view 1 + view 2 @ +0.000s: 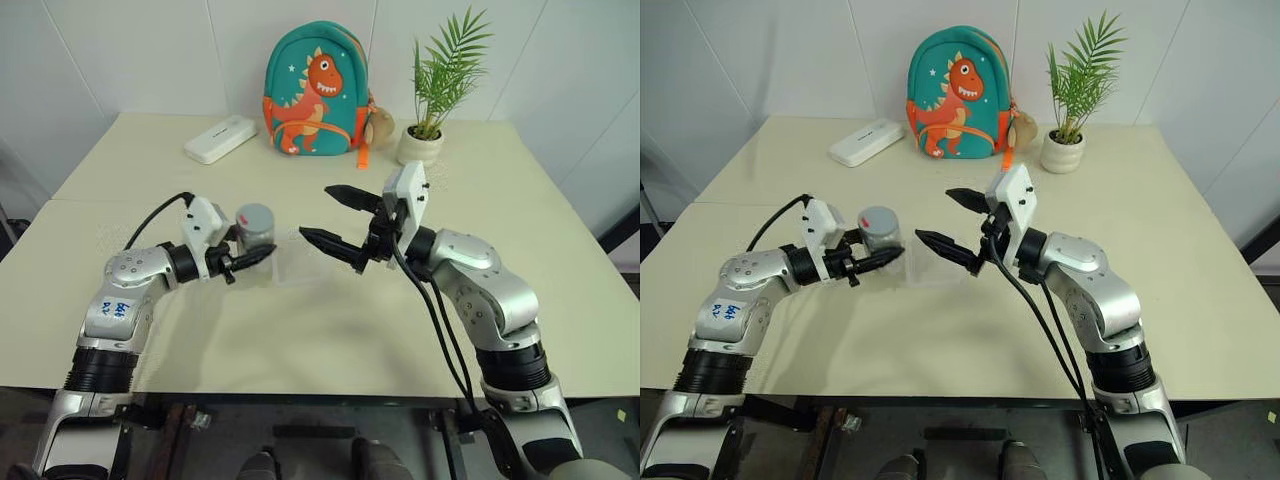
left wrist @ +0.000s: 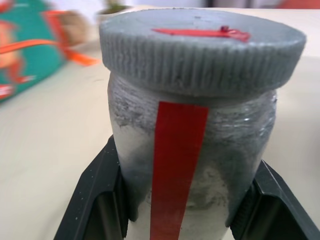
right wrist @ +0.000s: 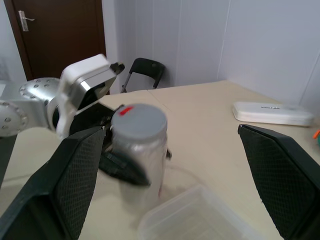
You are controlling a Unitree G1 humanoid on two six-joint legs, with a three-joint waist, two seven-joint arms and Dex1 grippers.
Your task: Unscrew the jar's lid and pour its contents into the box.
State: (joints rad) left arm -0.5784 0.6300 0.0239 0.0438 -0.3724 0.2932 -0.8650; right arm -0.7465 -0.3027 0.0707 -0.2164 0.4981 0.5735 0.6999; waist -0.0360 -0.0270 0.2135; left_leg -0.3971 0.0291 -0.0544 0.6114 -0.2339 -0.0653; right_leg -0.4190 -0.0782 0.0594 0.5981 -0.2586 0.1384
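My left gripper [image 1: 250, 256] is shut on the jar [image 1: 256, 238] and holds it upright just above the table. The left wrist view shows the black fingers [image 2: 100, 200] clamping the jar [image 2: 200, 150] low on its silvery wall, on either side of the red stripe. The grey lid [image 1: 254, 215] sits on top, with a red mark on it [image 2: 200, 50]. The contents are hidden behind the wall. The clear box [image 1: 297, 265] lies on the table just right of the jar. My right gripper [image 1: 315, 212] hangs open above the box and points at the jar, apart from it.
At the back of the table [image 1: 520, 300] are a white flat case [image 1: 220, 138], a dinosaur backpack [image 1: 315, 90] and a potted plant [image 1: 420, 145]. A folding chair [image 3: 145, 72] and a dark door [image 3: 60, 35] stand beyond the table's left side.
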